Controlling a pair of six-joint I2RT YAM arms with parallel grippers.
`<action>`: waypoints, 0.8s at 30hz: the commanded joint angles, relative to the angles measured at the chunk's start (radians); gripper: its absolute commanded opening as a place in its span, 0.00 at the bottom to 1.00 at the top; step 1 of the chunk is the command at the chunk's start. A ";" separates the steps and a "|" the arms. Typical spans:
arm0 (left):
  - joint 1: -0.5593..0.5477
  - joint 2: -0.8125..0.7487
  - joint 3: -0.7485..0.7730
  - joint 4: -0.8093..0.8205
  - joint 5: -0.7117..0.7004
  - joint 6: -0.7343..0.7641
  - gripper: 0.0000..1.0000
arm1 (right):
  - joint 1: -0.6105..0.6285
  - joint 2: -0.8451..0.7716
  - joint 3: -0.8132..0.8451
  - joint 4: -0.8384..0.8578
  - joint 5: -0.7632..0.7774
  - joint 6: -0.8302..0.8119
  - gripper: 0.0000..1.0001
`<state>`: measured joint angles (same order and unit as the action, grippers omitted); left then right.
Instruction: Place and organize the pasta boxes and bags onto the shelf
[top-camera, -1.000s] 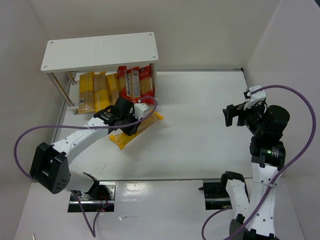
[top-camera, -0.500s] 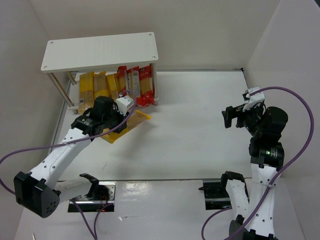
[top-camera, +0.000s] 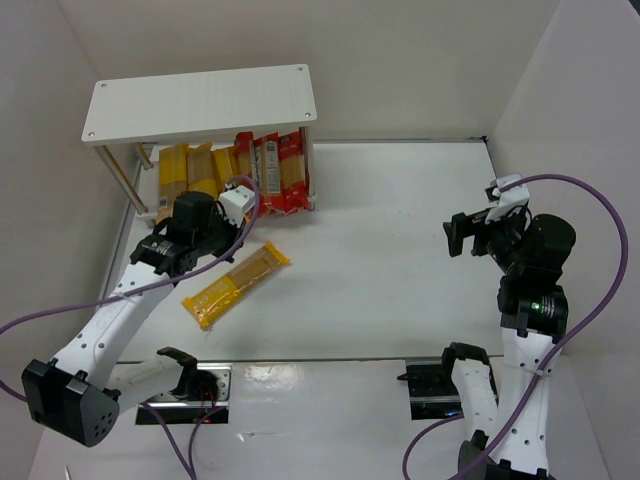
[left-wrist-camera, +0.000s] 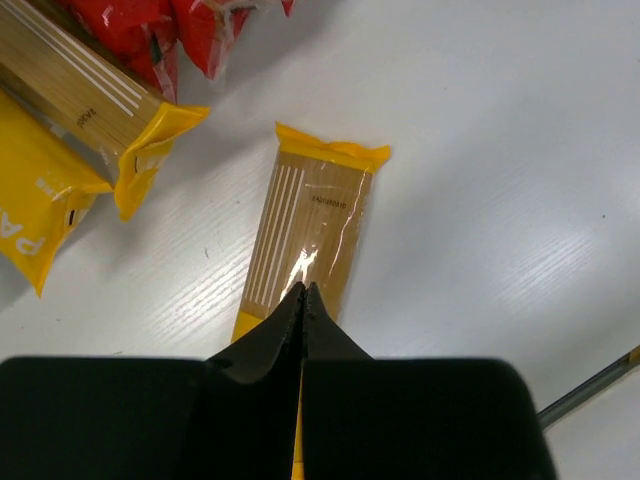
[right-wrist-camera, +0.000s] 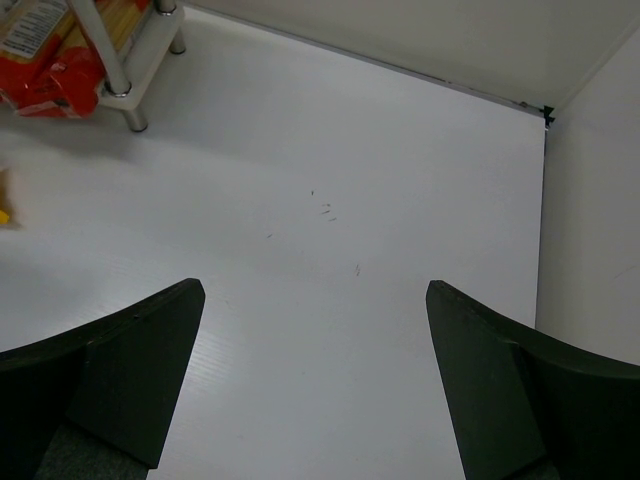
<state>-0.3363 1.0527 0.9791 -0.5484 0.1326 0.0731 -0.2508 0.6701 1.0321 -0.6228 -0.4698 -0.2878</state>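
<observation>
Stretching forward, left end effector (left-wrist-camera: 303, 291) hovers closed, empty, over yellow pack (left-wrist-camera: 316, 212); right end effector (right-wrist-camera: 315, 290) spread wide, empty.

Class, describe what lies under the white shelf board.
Under the shelf lie yellow pasta packs and red packs, side by side, near ends sticking out. The board covers their far ends, so nothing further back shows.

White letters "PA" stand on the yellow pack (left-wrist-camera: 30, 215) beyond the left gripper (left-wrist-camera: 303, 290) – other print is too small to read.
</observation>
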 joint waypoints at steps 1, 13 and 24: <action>0.006 0.073 0.015 -0.034 0.025 0.020 0.00 | 0.008 -0.012 0.029 0.006 -0.013 0.010 1.00; -0.012 0.262 -0.002 -0.125 -0.218 0.270 1.00 | 0.008 -0.012 -0.001 0.006 -0.013 -0.001 1.00; -0.003 0.351 -0.138 -0.070 -0.157 0.366 1.00 | 0.027 -0.012 -0.012 0.006 0.005 -0.021 1.00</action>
<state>-0.3420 1.3865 0.8524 -0.6422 -0.0803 0.3985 -0.2401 0.6632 1.0206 -0.6239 -0.4721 -0.2966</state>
